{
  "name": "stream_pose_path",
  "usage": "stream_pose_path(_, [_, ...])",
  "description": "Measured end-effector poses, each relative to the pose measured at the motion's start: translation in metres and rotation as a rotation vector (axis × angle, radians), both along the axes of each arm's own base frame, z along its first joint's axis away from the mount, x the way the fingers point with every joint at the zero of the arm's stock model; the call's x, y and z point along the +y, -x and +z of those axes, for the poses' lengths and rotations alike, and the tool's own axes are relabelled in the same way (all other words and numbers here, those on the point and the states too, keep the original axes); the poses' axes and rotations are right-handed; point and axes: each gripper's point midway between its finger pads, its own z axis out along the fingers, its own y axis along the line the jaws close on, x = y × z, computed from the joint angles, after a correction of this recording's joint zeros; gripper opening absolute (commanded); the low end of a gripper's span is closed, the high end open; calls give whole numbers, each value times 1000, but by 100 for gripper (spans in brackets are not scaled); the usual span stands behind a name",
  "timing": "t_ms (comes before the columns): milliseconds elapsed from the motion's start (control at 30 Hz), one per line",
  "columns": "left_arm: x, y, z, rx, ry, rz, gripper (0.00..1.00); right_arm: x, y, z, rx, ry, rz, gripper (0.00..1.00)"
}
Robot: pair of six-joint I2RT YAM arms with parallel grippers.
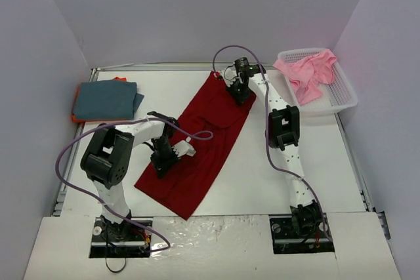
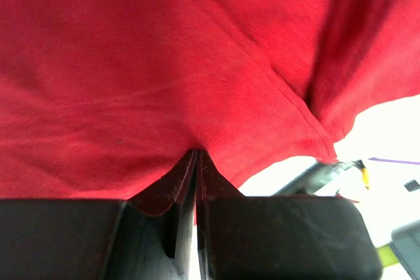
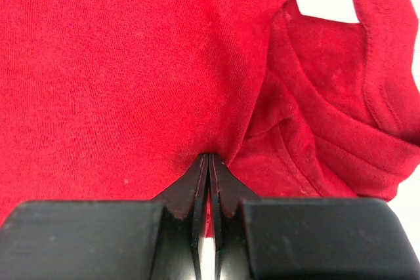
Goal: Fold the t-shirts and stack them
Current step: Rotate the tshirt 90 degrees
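The dark red t-shirt [image 1: 200,142] lies as a long diagonal strip on the white table, from far centre to near left. My left gripper [image 1: 163,162] is shut on the shirt's cloth near its lower left edge; the left wrist view shows the jaws [image 2: 197,155] pinching red fabric [image 2: 164,63]. My right gripper [image 1: 239,94] is shut on the shirt's far end near the collar; the right wrist view shows the jaws [image 3: 209,159] pinching red cloth [image 3: 131,63]. A folded teal-blue t-shirt [image 1: 106,100] lies on an orange one [image 1: 77,119] at far left. A light pink t-shirt [image 1: 303,73] lies in the basket.
A white lattice basket [image 1: 341,93] stands at the far right of the table. The folded stack sits by the table's left edge. Purple cables loop from both arms over the table. Grey walls close in the back and sides.
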Motion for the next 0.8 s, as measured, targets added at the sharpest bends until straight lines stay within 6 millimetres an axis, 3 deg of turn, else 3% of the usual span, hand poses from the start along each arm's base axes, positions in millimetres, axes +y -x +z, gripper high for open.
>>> stream_pose_path(133, [-6, 15, 8, 66, 43, 5, 2, 27, -17, 3, -125, -2, 59, 0])
stream_pose_path(233, [-16, 1, 28, 23, 81, 6, 2, 35, -26, 5, -178, -6, 72, 0])
stream_pose_path(400, [-33, -70, 90, -257, 162, 33, 2, 31, -38, 8, -225, 1, 48, 0])
stream_pose_path(467, [-31, -96, 116, -372, 178, 72, 2, 28, -40, 10, -239, 1, 29, 0])
stream_pose_path(567, [-11, -136, 174, -604, 198, 173, 2, 21, -34, 22, -247, 1, 1, 0])
stream_pose_path(700, [19, -158, 230, -844, 175, 293, 2, 18, -22, 77, -312, -39, -20, 0])
stream_pose_path(800, [32, -159, 249, -938, 162, 357, 2, 19, -3, 131, -375, -96, -9, 0])
